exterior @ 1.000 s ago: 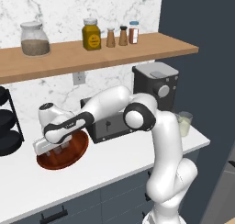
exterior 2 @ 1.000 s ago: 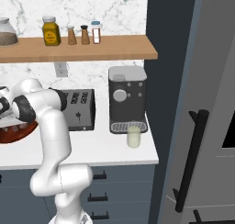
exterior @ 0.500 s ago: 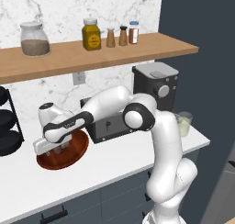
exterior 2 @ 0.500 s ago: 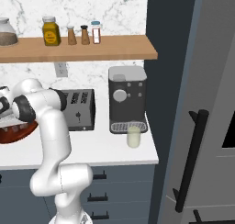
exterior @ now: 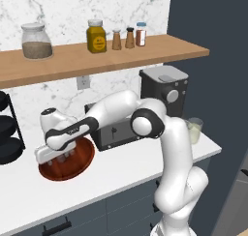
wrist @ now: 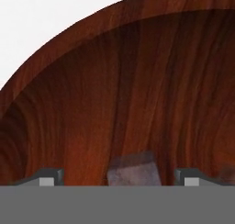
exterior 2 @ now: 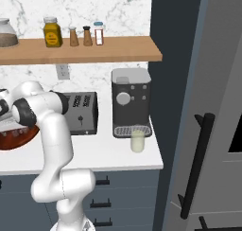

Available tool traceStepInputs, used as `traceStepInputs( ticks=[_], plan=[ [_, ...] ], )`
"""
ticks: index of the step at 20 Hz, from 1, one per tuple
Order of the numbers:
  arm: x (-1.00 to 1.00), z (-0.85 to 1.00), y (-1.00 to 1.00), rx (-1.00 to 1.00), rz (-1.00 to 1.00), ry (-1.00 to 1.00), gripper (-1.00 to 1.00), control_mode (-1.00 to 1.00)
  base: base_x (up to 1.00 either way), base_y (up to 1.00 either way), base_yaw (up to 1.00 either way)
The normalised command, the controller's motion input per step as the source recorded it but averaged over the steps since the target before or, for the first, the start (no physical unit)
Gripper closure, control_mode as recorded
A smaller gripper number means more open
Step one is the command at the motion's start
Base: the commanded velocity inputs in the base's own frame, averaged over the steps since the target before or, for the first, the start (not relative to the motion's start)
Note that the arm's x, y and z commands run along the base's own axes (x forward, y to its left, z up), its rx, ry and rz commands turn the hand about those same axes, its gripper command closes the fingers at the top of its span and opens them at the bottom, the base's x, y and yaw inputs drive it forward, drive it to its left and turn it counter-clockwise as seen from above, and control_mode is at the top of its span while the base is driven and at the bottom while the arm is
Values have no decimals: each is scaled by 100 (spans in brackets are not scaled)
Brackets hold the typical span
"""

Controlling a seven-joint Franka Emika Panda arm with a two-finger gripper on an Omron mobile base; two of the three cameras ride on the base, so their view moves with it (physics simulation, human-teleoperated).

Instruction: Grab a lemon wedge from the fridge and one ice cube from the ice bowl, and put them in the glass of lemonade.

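The ice bowl [exterior: 76,168], reddish-brown wood, sits on the white counter at the left; its edge also shows beside the arm [exterior 2: 13,139]. My gripper [exterior: 62,157] reaches down into it, open. In the hand view the bowl's inner wall [wrist: 114,81] is close, and a pale ice cube [wrist: 133,171] lies between the two fingertips [wrist: 49,177], untouched by either; my gripper [wrist: 119,178] stands wide around it. The glass of lemonade [exterior: 194,131] [exterior 2: 137,139] stands in front of the coffee machine. The grey fridge [exterior 2: 215,107] is at the right, door shut. The lemon wedge is out of view.
A black toaster [exterior: 116,132] stands just behind the bowl, with a coffee machine [exterior: 164,92] to its right. A wooden shelf [exterior: 97,56] with jars and shakers runs overhead. A black rack [exterior: 7,133] stands at the far left. The counter edge [exterior: 97,191] is close in front.
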Motion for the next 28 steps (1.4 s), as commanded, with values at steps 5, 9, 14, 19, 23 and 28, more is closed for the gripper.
traceStepInputs(
  ticks=[5, 9, 14, 19, 23, 28],
  plan=[
    [-16, -1, -7, 0, -1, 0, -100, -100, 0, 0, 0],
    [0, 0, 0, 0, 0, 0, -100, -100, 0, 0, 0],
    [0, -7, 0, 0, 0, 0, -100, -100, 0, 0, 0],
    [0, -7, 0, 0, 0, 0, -100, -100, 0, 0, 0],
    [0, 0, 0, 0, 0, 0, -100, -100, 0, 0, 0],
    [0, 0, 0, 0, 0, 0, 100, -100, 0, 0, 0]
  ],
)
